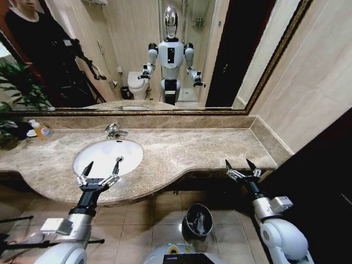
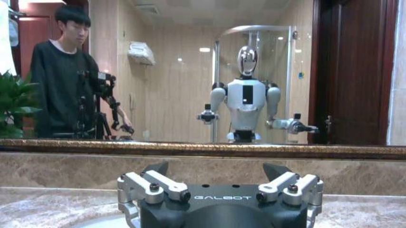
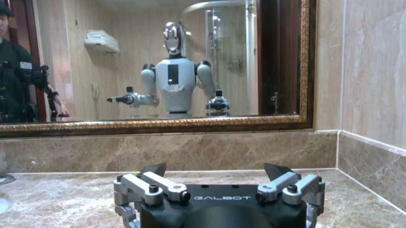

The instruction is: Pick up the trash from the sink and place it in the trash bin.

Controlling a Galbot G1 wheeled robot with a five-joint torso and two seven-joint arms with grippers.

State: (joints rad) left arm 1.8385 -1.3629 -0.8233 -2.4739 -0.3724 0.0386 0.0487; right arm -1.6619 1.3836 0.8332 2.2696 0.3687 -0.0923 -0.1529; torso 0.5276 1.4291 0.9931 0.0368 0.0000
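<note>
The sink (image 1: 102, 154), a white oval basin with a chrome faucet (image 1: 114, 131), is set in the brown marble counter (image 1: 192, 148). The trash bin is in view, and the part of the basin that shows looks bare. My left gripper (image 1: 102, 168) (image 2: 216, 168) hovers open over the basin's near rim with nothing between its fingers. My right gripper (image 1: 241, 165) (image 3: 216, 169) is also open and holds nothing, at the counter's right front edge. The trash bin (image 1: 198, 220), small, dark and round, stands on the tiled floor below the counter between my arms. Something pale lies inside it.
An orange-and-white bottle (image 1: 41, 130) stands at the counter's back left beside a green plant (image 1: 16, 96). A framed mirror (image 1: 165, 55) runs along the back wall. A tiled side wall (image 1: 308, 93) closes the counter on the right.
</note>
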